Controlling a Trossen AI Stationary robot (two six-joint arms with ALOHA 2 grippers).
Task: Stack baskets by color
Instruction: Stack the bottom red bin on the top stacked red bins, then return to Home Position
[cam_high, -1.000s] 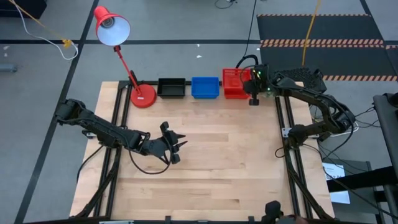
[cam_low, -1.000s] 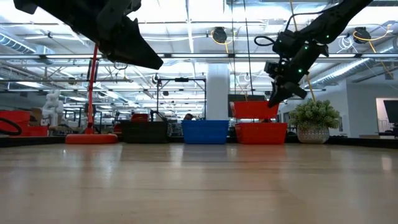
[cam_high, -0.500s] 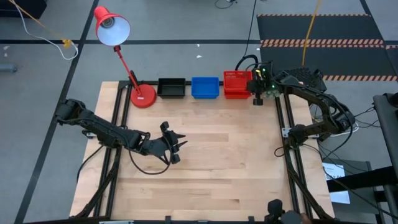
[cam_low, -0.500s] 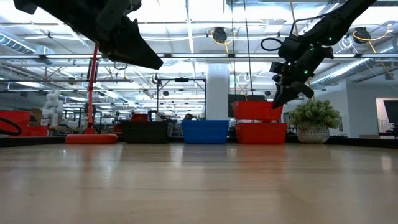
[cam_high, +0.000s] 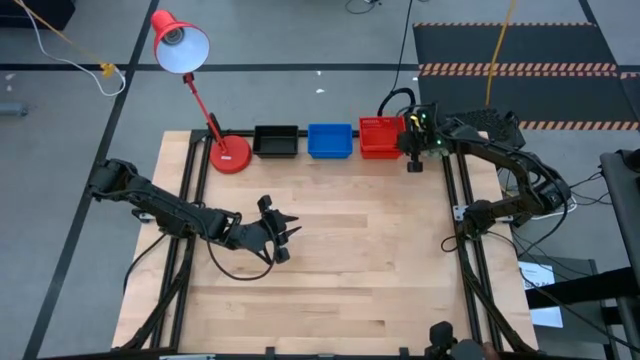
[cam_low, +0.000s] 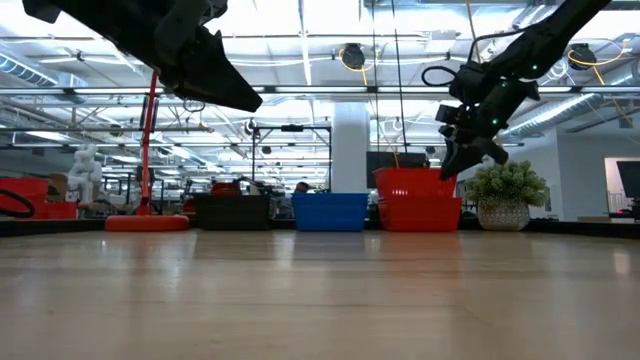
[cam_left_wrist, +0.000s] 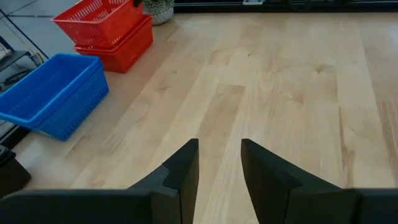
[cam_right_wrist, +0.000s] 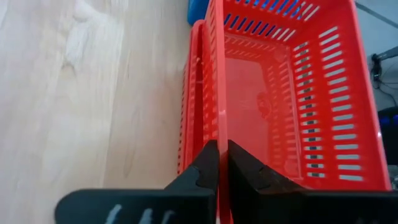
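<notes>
Along the table's far edge stand a black basket (cam_high: 276, 141), a blue basket (cam_high: 330, 140) and a red basket (cam_low: 420, 214) in a row. A second red basket (cam_low: 410, 182) sits partly down inside the lower red one. My right gripper (cam_high: 411, 152) is at the stack's right end, shut on the upper basket. My left gripper (cam_high: 286, 233) hovers over the middle of the table, raised above it, open and holding nothing (cam_left_wrist: 219, 163). My right gripper pinches the upper red basket's near long wall (cam_right_wrist: 217, 127) at its right end, one finger inside the basket and one outside. The fingers (cam_right_wrist: 205, 163) come from the table's right, slanting down, and lie along the wall. The basket's bottom rests inside the lower red basket.
A red lamp stands with its round base (cam_high: 231, 155) left of the black basket, its head (cam_high: 180, 43) reaching beyond the far edge. A potted plant (cam_low: 505, 192) shows behind the table at the right. Bare wood (cam_high: 360, 260) lies between the arms.
My right gripper has gone down and a little toward the table's right and near edges, still shut on the upper red basket. That basket hung clear above the lower red one; now it has sunk into it and lines up with it.
</notes>
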